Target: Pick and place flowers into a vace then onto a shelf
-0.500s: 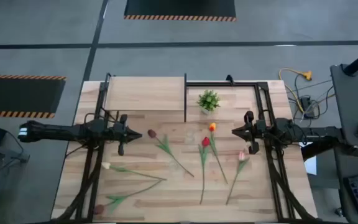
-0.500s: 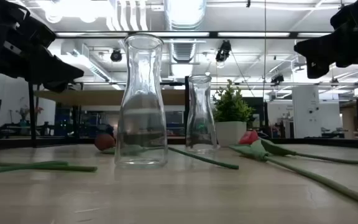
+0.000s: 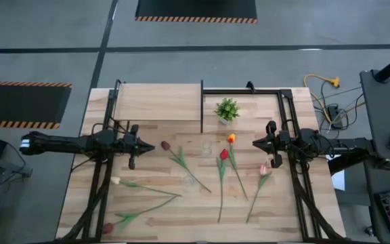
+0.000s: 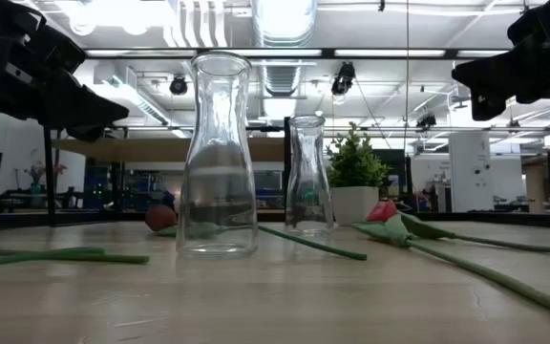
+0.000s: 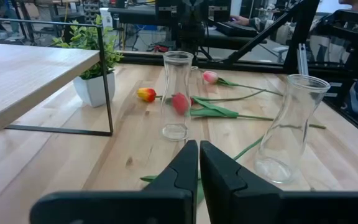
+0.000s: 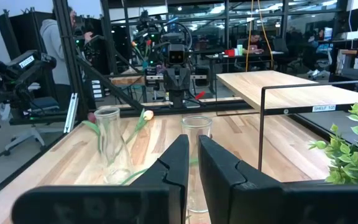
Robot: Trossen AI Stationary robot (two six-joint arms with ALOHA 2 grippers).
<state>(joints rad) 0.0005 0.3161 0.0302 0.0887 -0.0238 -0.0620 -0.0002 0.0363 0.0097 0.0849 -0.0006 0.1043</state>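
Across the planked table (image 3: 276, 203) the flowers (image 3: 223, 154) lie loose between both arms, the dark red tulip (image 3: 166, 146) just beyond the shut, empty left end effector (image 3: 152, 145), stem trailing away diagonally; the right end effector (image 3: 255, 143) is likewise shut and empty.

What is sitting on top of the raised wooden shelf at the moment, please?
Nothing shows on the shelf: its board is bare in the high view. The potted plant stands beside it on the table. The space underneath is hidden from above.
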